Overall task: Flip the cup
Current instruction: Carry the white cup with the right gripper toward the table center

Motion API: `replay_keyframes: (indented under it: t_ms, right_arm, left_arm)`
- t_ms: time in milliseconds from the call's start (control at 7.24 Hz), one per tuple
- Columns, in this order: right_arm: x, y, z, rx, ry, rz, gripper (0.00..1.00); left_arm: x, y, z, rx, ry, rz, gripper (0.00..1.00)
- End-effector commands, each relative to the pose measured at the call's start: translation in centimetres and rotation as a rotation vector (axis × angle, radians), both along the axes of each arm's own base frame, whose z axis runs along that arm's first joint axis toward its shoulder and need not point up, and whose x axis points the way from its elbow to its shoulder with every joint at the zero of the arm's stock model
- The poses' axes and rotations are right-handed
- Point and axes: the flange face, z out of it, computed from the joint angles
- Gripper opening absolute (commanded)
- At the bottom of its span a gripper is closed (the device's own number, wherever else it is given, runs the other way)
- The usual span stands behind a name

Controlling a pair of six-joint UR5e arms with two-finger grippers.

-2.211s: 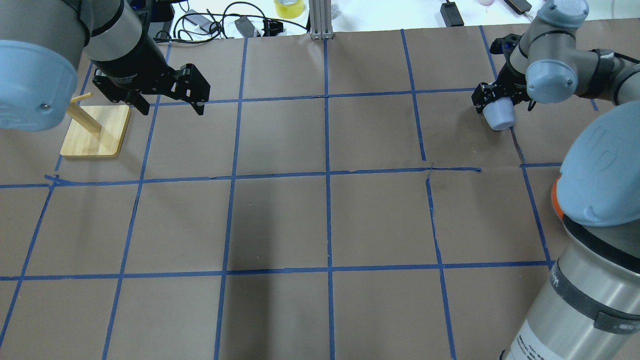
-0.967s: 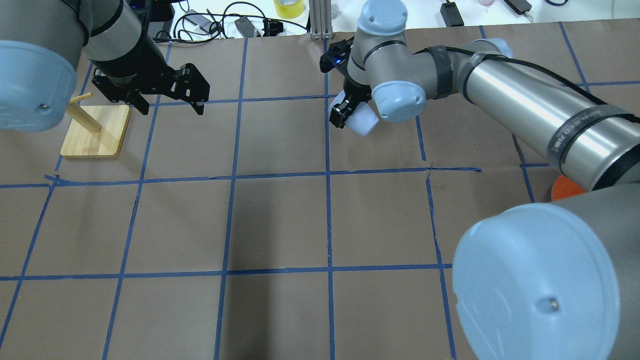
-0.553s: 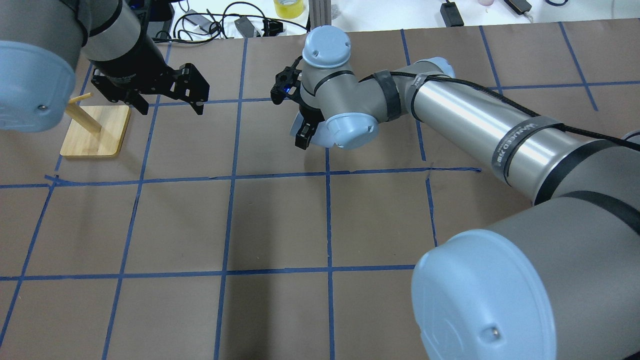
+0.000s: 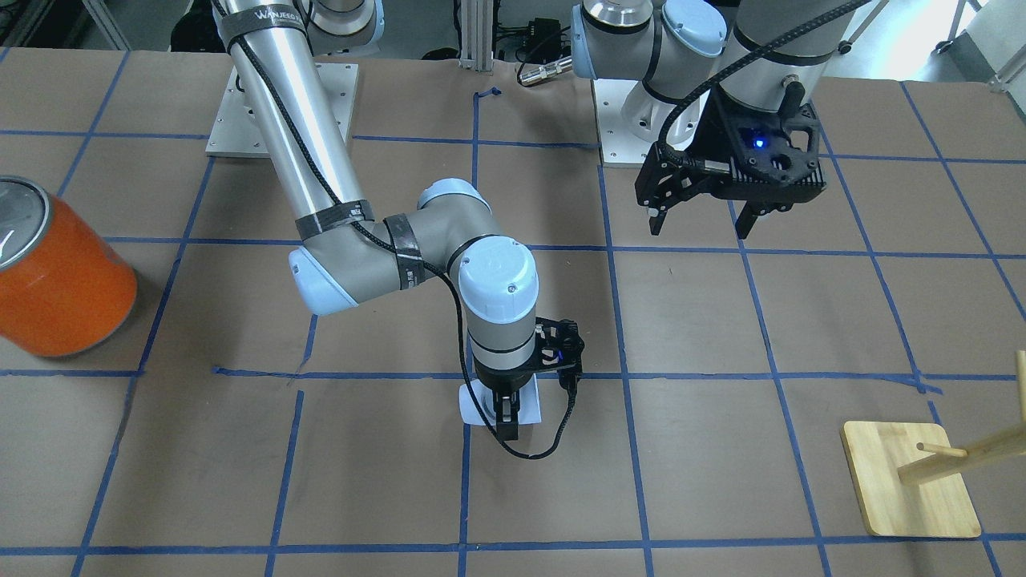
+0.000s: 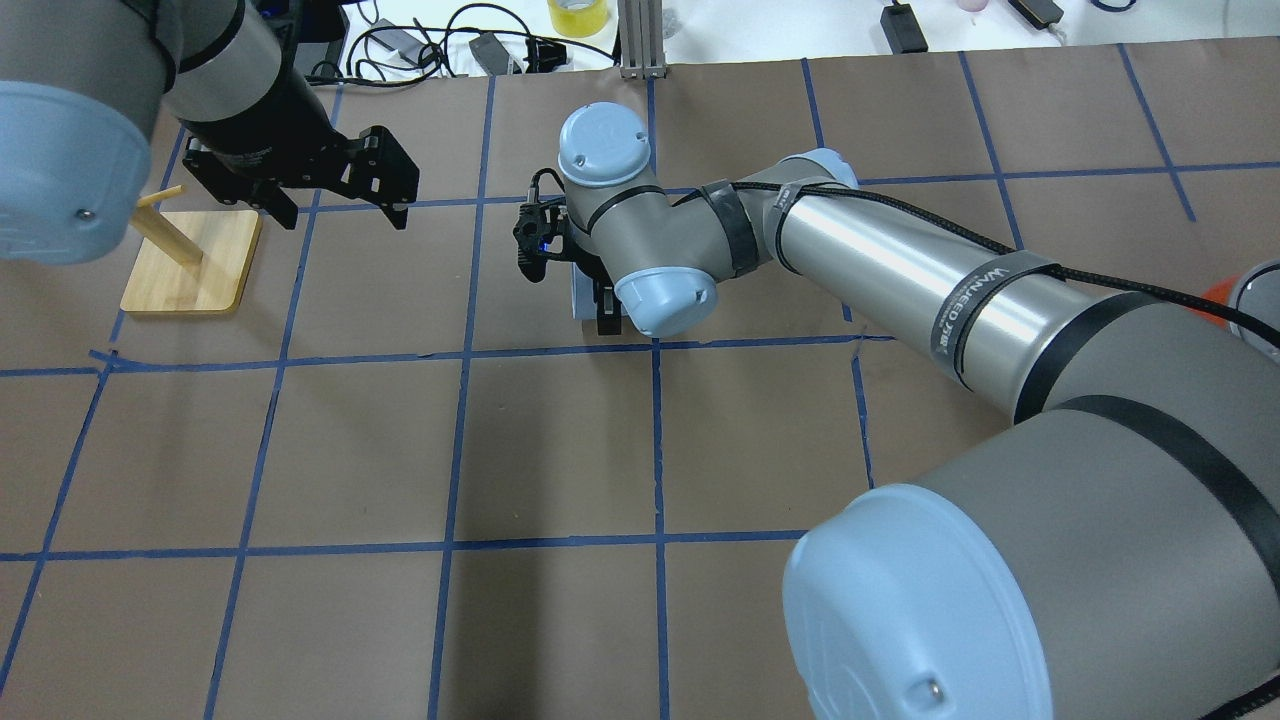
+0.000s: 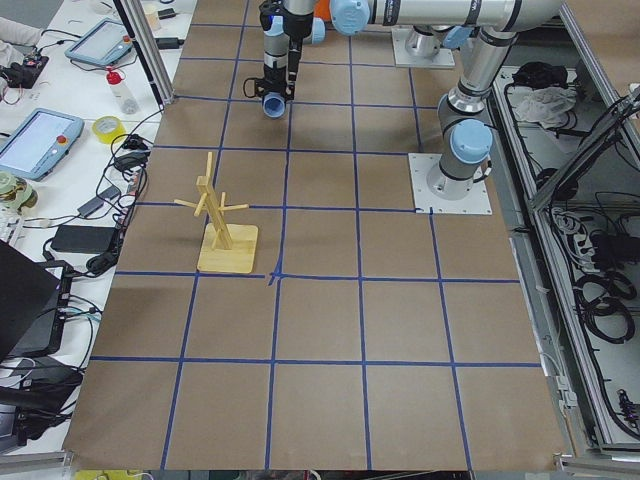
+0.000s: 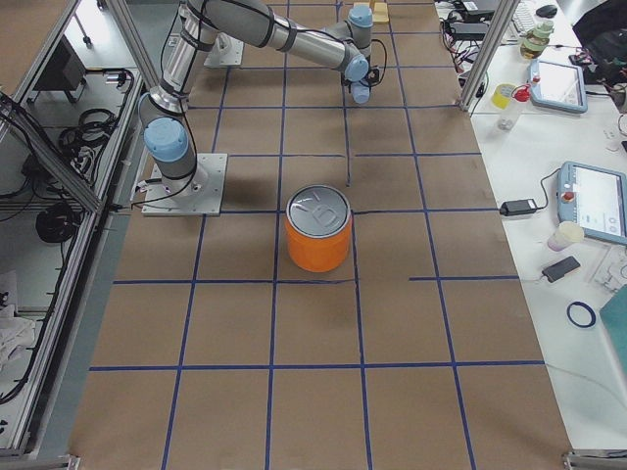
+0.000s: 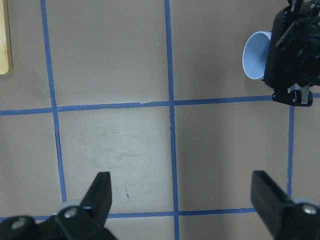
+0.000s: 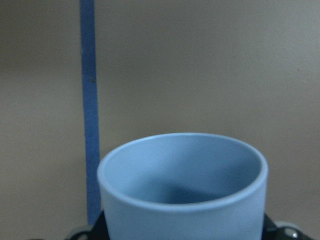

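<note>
My right gripper (image 4: 506, 418) is shut on the pale blue cup (image 4: 479, 403) and holds it low over the brown paper near the table's middle. In the overhead view the cup (image 5: 581, 296) shows as a sliver beside the right gripper (image 5: 603, 308), mostly hidden by the wrist. The right wrist view shows the cup's (image 9: 182, 185) open mouth and bluer inside. The left wrist view shows the cup (image 8: 256, 55) on its side, mouth away from the black fingers. My left gripper (image 5: 341, 215) is open and empty, hovering to the cup's left, also in the left wrist view (image 8: 182, 200).
A large orange can (image 4: 56, 280) with a silver top stands on the robot's right side (image 7: 318, 240). A wooden peg stand (image 5: 195, 262) stands at the far left under the left arm (image 4: 910, 481). Blue tape lines grid the table.
My right arm has carried the cup from the far right across to the table's middle and turned the gripper a quarter turn level, still pointing down. The left arm has not moved.
</note>
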Motion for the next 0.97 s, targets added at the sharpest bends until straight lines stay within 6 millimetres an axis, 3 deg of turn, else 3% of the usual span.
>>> replay_keyframes:
  t_ms: [0,276,415,829]
  right_arm:
    - [0.14,0.34,-0.67,0.015,0.019,0.013,0.56]
    - [0.29,0.47,-0.6,0.02,0.011,0.006,0.82]
    - [0.26,0.59,-0.41,0.029,0.011,0.002,1.0]
    - [0.07,0.72,0.01,0.039,0.018,0.0,1.0]
  left_arm:
    - [0.01,0.0,0.0,0.0,-0.001,0.001,1.0]
    - [0.01,0.0,0.0,0.0,-0.002,0.0,1.0]
    - [0.01,-0.05,-0.08,0.002,-0.001,0.001,1.0]
    - [0.0,-0.05,-0.08,0.002,0.0,0.001,1.0]
